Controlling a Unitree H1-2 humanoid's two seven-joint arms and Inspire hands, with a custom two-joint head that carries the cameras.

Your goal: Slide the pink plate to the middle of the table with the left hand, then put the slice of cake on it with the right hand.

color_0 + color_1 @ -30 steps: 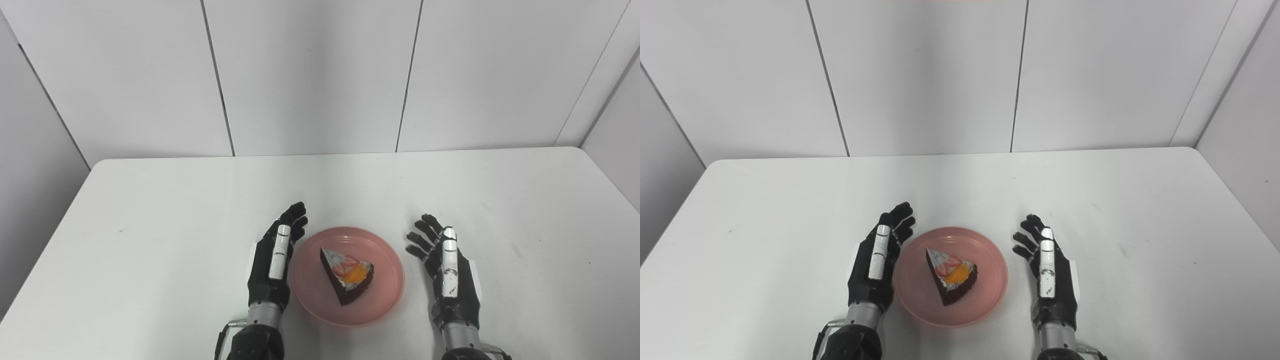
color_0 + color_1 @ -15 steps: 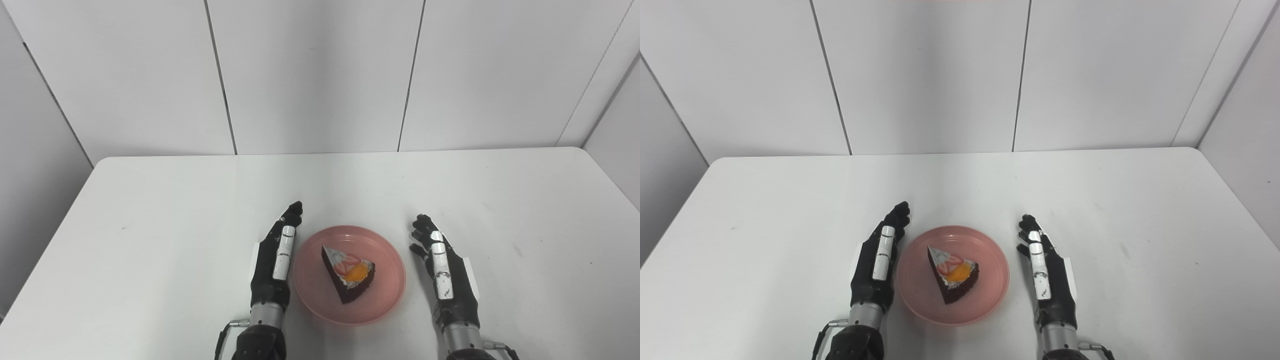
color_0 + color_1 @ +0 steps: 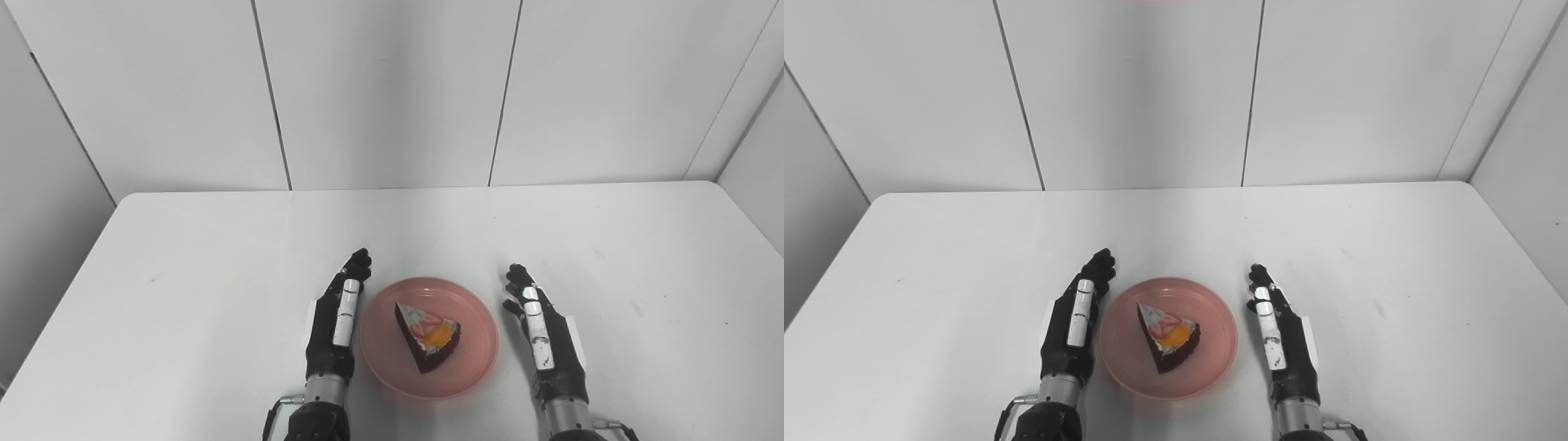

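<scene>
A pink plate (image 3: 465, 361) lies on the white table near its front middle. On the plate sits a wedge of chocolate cake (image 3: 429, 335) topped with white cream, strawberry and an orange fruit piece. My left hand (image 3: 335, 327) stands edge-on just left of the plate rim, fingers straight and together, holding nothing. My right hand (image 3: 547, 338) stands the same way a little right of the plate, apart from it, fingers straight, holding nothing.
The white table (image 3: 184, 257) stretches out to the back and both sides, with rounded far corners. Grey wall panels (image 3: 392, 92) close the scene behind and at both sides. Faint small marks dot the tabletop.
The fingers of both hands, spread a second ago, have drawn together and straightened. The right hand has turned more edge-on. Plate and cake have stayed put; the picture has shifted slightly.
</scene>
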